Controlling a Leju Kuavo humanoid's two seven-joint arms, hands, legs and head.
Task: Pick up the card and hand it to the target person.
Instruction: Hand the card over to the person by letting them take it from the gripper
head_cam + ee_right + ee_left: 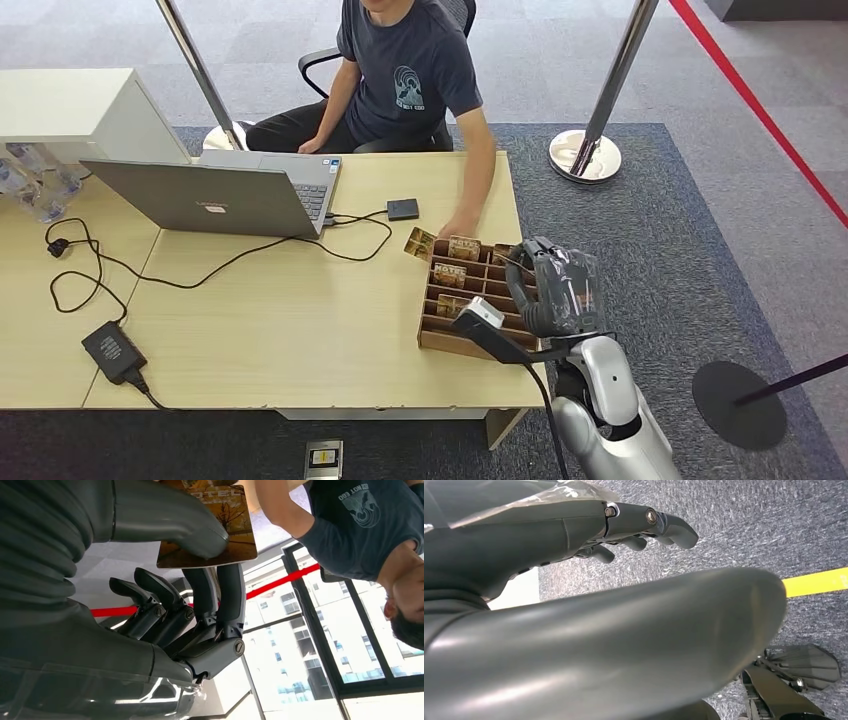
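Note:
A brown printed card [235,525] is pinched between the thumb and fingers of my right hand [200,565]. In the head view that right hand [555,285] hovers at the right side of a wooden compartment box [440,338] holding several more cards [462,247]. The seated person [410,80] in a dark T-shirt faces me across the table, with one hand [460,225] resting at the far edge of the box. My left hand [644,525] hangs over grey carpet, fingers apart and holding nothing.
A grey laptop [215,195], its cables and a black power brick [112,350] lie on the wooden table [290,330]. A small black device [403,209] sits near the person. Chrome stanchion posts [585,155] stand behind the table; water bottles [35,185] stand far left.

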